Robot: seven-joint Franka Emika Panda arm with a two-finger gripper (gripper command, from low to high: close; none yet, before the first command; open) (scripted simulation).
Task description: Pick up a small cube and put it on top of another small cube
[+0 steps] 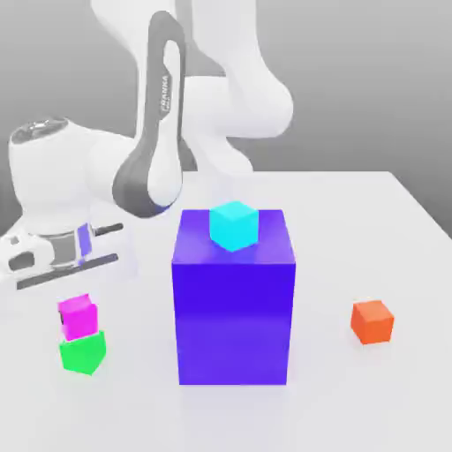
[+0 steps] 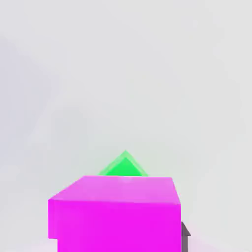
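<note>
On green cube [image 1: 83, 353] | magenta cube [image 1: 78, 315] | claw [image 1: 75, 305] gripping magenta cube

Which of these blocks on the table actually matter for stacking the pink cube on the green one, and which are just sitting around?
Part of the job:
- magenta cube, resting on the green one
- green cube, underneath
- gripper, just above the stack

Just lying about:
- big blue-purple block
- cyan cube on top of that block
- orange cube, alone at the exterior view's right
</note>
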